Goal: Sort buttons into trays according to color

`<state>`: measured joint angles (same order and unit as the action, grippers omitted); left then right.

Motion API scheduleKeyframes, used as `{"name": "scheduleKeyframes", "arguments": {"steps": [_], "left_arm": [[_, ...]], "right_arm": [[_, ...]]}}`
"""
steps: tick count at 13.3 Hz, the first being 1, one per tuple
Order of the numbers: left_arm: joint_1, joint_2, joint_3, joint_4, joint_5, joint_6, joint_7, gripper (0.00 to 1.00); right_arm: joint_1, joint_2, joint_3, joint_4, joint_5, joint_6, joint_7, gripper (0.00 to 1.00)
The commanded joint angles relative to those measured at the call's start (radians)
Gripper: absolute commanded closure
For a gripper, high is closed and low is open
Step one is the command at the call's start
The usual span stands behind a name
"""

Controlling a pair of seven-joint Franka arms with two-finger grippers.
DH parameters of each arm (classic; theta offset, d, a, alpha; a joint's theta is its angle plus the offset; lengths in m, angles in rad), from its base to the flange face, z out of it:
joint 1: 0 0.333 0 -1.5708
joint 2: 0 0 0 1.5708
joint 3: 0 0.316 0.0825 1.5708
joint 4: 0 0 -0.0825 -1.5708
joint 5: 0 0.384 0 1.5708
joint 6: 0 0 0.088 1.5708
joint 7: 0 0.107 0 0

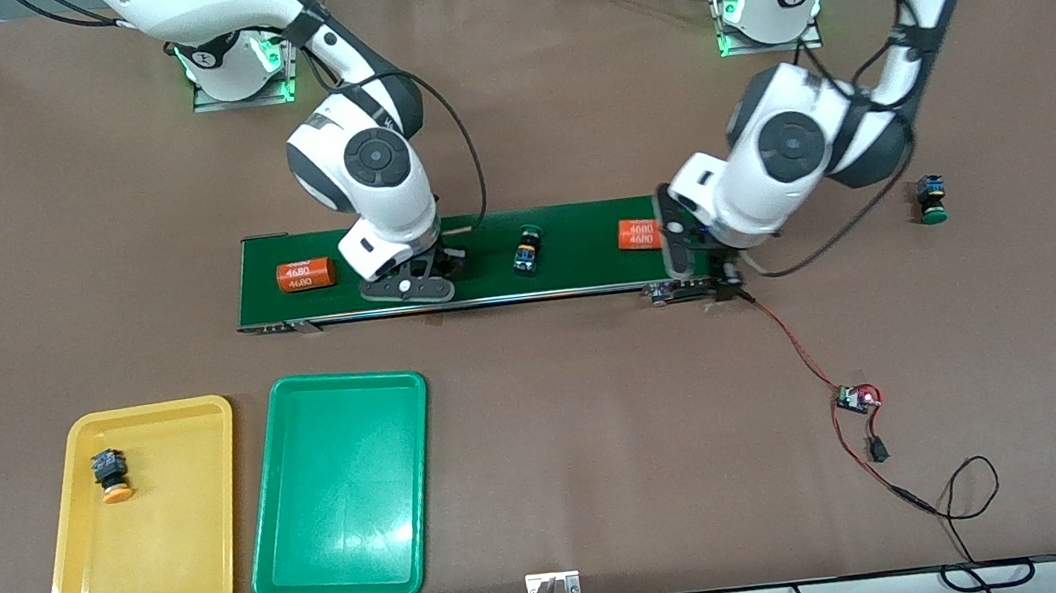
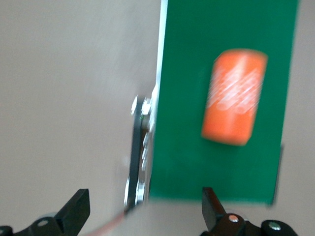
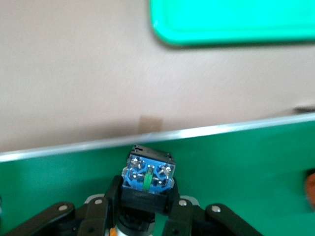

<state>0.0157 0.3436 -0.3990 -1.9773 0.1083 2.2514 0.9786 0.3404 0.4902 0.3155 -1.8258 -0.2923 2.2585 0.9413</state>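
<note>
On belt (image 1: pixel 487 286), right gripper (image 3: pixel 146 216) clamps button (image 3: pixel 147 179) by body: small, rigid, light. Left gripper (image 2: pixel 142 209) wide, empty, over belt end.

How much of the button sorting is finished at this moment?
Done: one yellow button lies in the yellow tray. In hand: the right gripper, over the belt, is shut on a button; its cap colour is hidden. Left: a green button on the belt and another on the table, while the green tray holds none. The left gripper is open over the belt's end.
</note>
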Motion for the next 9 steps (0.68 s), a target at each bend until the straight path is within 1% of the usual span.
{"name": "scheduleKeyframes", "arguments": {"steps": [1, 2, 3, 4, 5, 7, 9], "left_arm": [[0.018, -0.047, 0.093, -0.006, -0.018, -0.068, -0.111, 0.0], [0.018, -0.048, 0.15, -0.009, -0.016, -0.069, -0.136, 0.0], [0.02, -0.048, 0.192, -0.008, -0.018, -0.078, -0.146, 0.0], [0.02, -0.046, 0.241, -0.008, -0.018, -0.093, -0.173, 0.0], [0.02, -0.045, 0.276, -0.008, -0.016, -0.099, -0.237, 0.0], [0.021, -0.041, 0.322, -0.011, -0.015, -0.156, -0.456, 0.0], [0.036, -0.038, 0.397, -0.015, -0.015, -0.159, -0.642, 0.0]], "right_arm": [[-0.001, -0.001, -0.077, 0.161, -0.002, -0.167, -0.173, 0.85], [-0.015, -0.001, -0.116, 0.196, -0.004, -0.184, -0.261, 0.85], [-0.073, -0.001, -0.125, 0.204, -0.004, -0.175, -0.36, 0.85], [-0.157, -0.001, -0.124, 0.204, -0.004, -0.172, -0.456, 0.85], [-0.214, -0.001, -0.124, 0.204, -0.002, -0.172, -0.558, 0.84], [-0.325, 0.004, -0.124, 0.207, -0.002, -0.159, -0.752, 0.84], [-0.408, 0.019, -0.122, 0.207, -0.002, -0.097, -0.902, 0.84]]}}
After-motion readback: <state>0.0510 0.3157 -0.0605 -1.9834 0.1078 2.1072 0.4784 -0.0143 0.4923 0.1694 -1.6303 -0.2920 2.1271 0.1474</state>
